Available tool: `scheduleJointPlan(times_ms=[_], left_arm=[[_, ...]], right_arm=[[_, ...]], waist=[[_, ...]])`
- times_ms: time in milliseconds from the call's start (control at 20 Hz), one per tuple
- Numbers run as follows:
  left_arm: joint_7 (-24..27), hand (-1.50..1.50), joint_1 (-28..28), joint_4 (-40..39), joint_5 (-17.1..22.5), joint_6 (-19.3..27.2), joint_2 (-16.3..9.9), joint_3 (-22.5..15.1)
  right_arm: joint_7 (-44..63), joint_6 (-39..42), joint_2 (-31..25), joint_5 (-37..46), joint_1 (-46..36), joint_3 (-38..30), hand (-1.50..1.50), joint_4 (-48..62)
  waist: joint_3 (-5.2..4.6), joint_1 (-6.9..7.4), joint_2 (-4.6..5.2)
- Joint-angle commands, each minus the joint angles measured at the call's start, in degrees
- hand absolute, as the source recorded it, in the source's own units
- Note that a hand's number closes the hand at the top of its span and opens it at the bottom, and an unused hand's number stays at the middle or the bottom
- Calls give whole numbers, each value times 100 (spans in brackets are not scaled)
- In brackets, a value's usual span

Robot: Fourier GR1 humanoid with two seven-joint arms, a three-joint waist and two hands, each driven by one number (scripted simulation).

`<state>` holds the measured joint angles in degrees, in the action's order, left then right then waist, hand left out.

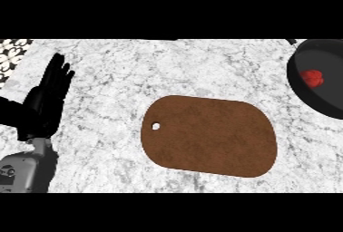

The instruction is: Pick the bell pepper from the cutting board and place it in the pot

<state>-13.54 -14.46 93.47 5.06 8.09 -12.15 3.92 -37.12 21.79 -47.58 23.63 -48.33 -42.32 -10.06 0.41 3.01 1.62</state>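
Already done: the red bell pepper (312, 78) lies inside the black pot (303, 88) at right.
Cutting board (209, 135): bare, mid-tabletop (134, 68).
Left hand (50, 93): fingers straight and apart, resting at left, holding nothing.
Right hand: out of view.

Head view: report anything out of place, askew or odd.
Nothing stands out. The cutting board lies flat on the counter, turned slightly askew, with nothing on it. The red bell pepper sits inside the black pot at the right edge. The left hand rests open at left, fingers up.
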Motion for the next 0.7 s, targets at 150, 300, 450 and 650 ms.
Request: scheduleJointPlan(times_ms=[150,300,450,650], left_arm=[[243,0,265,36,75,-136,33,9],[135,0,201,55,31,-92,47,-30],[59,0,178,179,60,-78,43,-16],[144,0,116,-6,28,-54,10,69]], right_arm=[[-184,839,-680,-197,411,-204,-150,158],[-172,1110,-856,-236,480,-218,-150,147],[-238,1086,-814,-195,648,-162,-150,118],[-337,1234,-943,-166,786,-99,-150,19]], waist=[[15,62,33],[15,25,13],[22,63,15],[22,20,24]])
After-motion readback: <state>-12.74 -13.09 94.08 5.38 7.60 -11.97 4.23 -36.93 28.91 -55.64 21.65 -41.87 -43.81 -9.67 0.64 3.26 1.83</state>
